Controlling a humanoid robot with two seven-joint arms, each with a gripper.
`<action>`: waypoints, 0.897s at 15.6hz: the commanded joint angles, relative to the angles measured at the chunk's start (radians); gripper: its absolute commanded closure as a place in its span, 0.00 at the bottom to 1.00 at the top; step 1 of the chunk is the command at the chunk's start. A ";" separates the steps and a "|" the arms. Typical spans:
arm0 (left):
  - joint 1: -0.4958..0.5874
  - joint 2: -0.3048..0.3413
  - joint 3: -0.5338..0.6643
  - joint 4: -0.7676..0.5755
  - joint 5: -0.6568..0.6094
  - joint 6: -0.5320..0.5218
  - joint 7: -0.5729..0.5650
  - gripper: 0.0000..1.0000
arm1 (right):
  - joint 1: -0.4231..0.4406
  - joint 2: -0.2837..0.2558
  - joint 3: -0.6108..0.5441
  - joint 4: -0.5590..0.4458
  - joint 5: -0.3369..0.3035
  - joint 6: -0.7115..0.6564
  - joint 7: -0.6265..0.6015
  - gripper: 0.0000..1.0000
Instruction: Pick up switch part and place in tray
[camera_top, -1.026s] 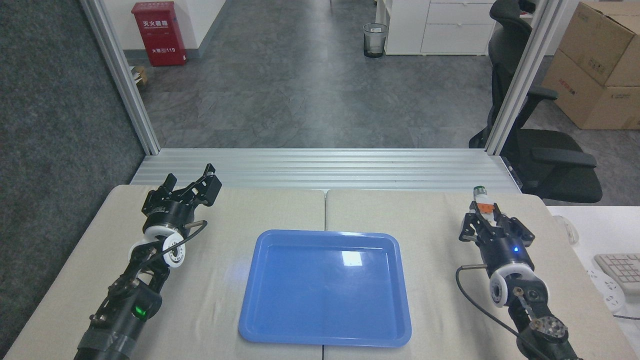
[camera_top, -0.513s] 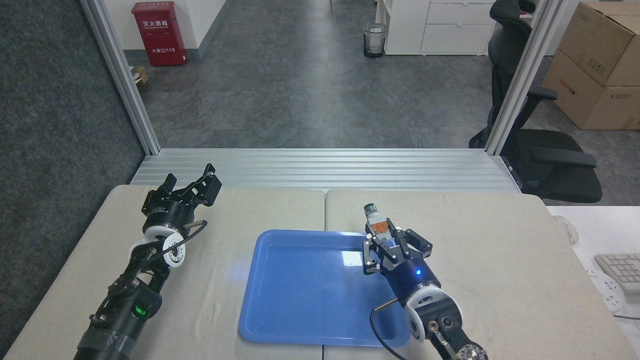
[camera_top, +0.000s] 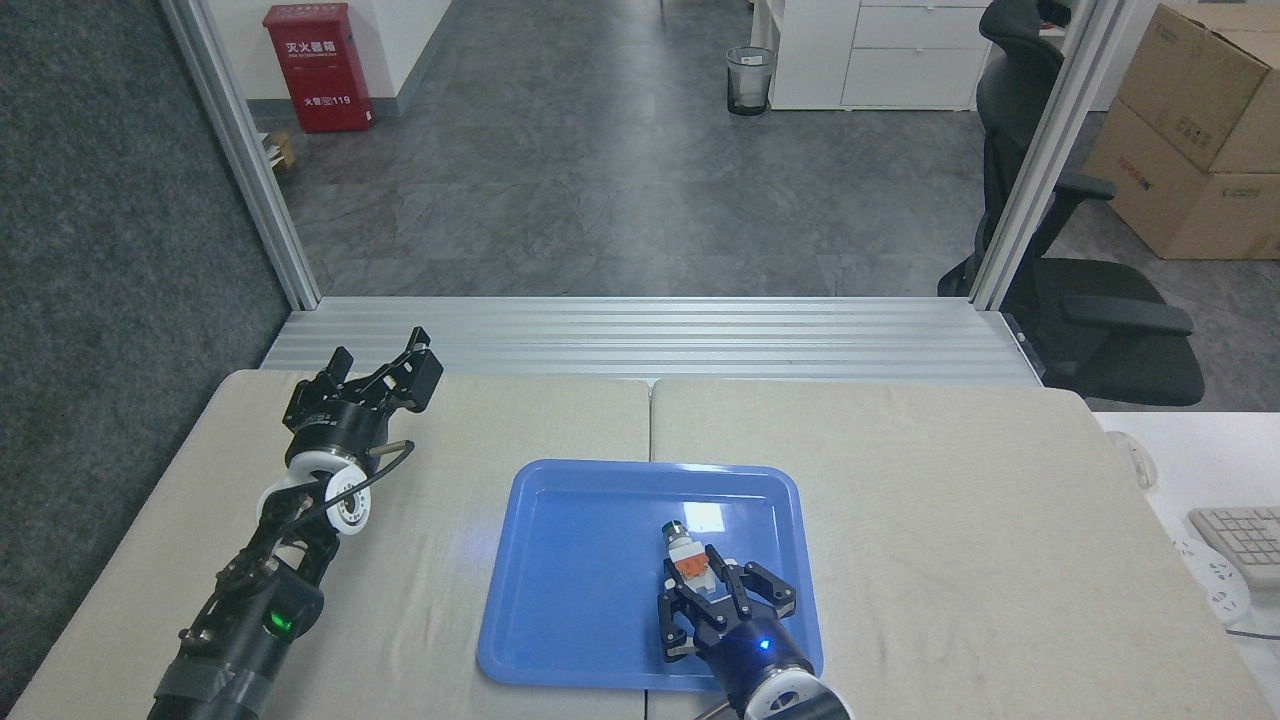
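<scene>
The switch part (camera_top: 684, 553), a small white block with an orange-red middle and a dark round cap, sticks out of my right gripper (camera_top: 702, 582), which is shut on it. That gripper hangs over the lower right area of the blue tray (camera_top: 590, 570), with the part's cap pointing away from me. Whether the part touches the tray floor cannot be told. My left gripper (camera_top: 385, 362) stands open and holds nothing at the table's far left, well apart from the tray.
The tray lies on a beige table (camera_top: 950, 500) whose far edge meets a ribbed metal ledge (camera_top: 650, 340). A white side desk with a keyboard (camera_top: 1240, 535) is at the right. An office chair (camera_top: 1090, 300) stands beyond the right corner.
My right gripper carried the switch part from the table's far right leftwards and towards me, over the tray's top right corner, to the tray's lower right area. The left arm has not moved.
</scene>
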 joint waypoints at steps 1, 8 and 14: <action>0.000 0.000 0.000 0.000 0.000 0.000 0.000 0.00 | -0.068 0.066 -0.086 0.073 -0.006 0.009 -0.041 0.00; 0.000 0.000 0.000 0.000 0.000 0.000 0.000 0.00 | -0.350 -0.318 -0.471 0.246 -0.124 -0.105 -0.224 0.00; 0.000 0.000 0.000 0.000 0.000 0.000 0.000 0.00 | -0.317 -0.379 -0.476 0.337 -0.162 -0.108 -0.225 0.00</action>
